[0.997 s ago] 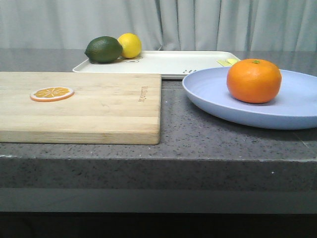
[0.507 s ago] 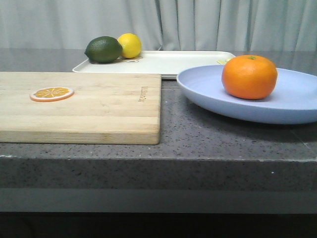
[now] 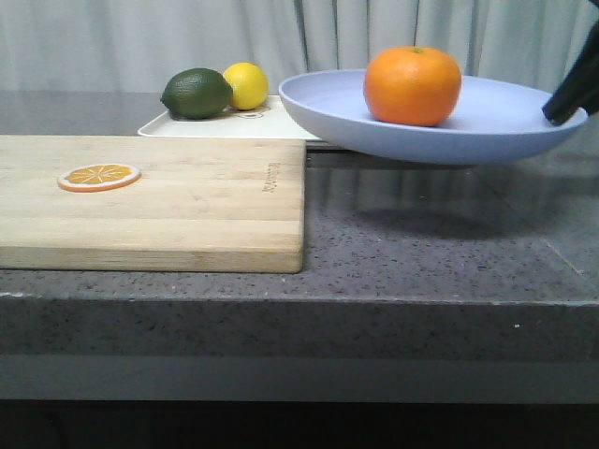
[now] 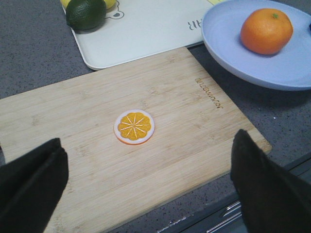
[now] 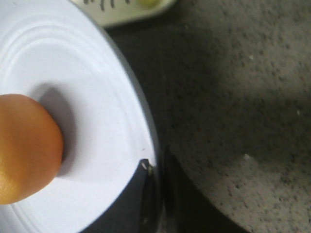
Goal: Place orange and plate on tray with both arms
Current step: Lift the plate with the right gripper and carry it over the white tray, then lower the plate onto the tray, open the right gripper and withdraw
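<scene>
Right gripper, at the right edge of the front view, clamps the rim of the plate, which hangs clear above the tabletop. The orange sits on the plate. Left gripper stands wide apart and empty above the cutting board. The tray lies behind, upper centre.

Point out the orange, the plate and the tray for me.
orange [image 3: 413, 86], front view, middle of its front face.
plate [image 3: 323, 105], front view, bare inner surface near its left rim.
tray [image 4: 150, 29], left wrist view, bare flat floor.
</scene>
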Motion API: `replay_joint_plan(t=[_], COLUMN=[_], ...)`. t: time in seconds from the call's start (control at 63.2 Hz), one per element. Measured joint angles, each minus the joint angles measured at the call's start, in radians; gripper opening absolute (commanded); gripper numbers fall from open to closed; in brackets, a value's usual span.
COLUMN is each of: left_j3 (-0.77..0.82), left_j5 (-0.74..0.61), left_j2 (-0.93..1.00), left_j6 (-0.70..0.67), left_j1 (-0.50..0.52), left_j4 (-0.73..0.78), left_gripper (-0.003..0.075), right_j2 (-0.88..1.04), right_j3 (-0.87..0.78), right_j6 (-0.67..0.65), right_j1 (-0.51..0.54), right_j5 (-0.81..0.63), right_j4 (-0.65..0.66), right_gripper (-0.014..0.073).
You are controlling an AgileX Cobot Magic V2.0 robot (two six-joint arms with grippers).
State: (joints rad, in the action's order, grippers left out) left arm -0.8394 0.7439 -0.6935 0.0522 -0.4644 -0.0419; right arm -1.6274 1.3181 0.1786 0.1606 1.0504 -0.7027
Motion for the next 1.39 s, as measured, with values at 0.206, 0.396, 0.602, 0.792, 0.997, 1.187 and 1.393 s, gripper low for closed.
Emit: replay_joint_plan(t=[0.206, 0.396, 0.602, 0.792, 0.997, 1.187, 1.393], left_j3=[0.000, 0.000, 0.000, 0.000, 0.000, 0.000, 0.000], left_j5=[0.000, 0.000, 0.000, 0.002, 0.003, 0.003, 0.005], left_j2=[0.000, 0.000, 0.000, 0.000, 0.000, 0.000, 0.000], left_j6=[0.000, 0.000, 0.000, -0.002, -0.002, -0.002, -0.002], left_j1=[0.000, 0.000, 0.000, 0.000, 0.000, 0.000, 0.000], left_j4=[0.000, 0.000, 0.000, 0.000, 0.000, 0.000, 0.000], left_gripper=[0.0661, 0.0661, 0.0661, 0.0661, 0.0661, 0.0661, 0.0661], right_j2=[-0.140, -0.330, -0.535, -0.675, -0.703, -0.703, -0.703], right_j3=[0.291, 0.550, 0.811, 0.949, 0.961, 0.963, 0.963], right_j6=[-0.206, -0.323, -0.448, -0.523, -0.538, -0.539, -0.539], right_j1=[-0.099, -0.152, -0.172, -0.176, -0.178, -0.179, -0.179], right_j5=[0.024, 0.031, 0.032, 0.042, 0.062, 0.063, 0.063], right_j4=[0.143, 0.166, 0.166, 0.168, 0.169, 0.169, 0.169], right_gripper=[-0.0060, -0.0060, -0.0060, -0.0060, -0.0060, -0.0060, -0.0012])
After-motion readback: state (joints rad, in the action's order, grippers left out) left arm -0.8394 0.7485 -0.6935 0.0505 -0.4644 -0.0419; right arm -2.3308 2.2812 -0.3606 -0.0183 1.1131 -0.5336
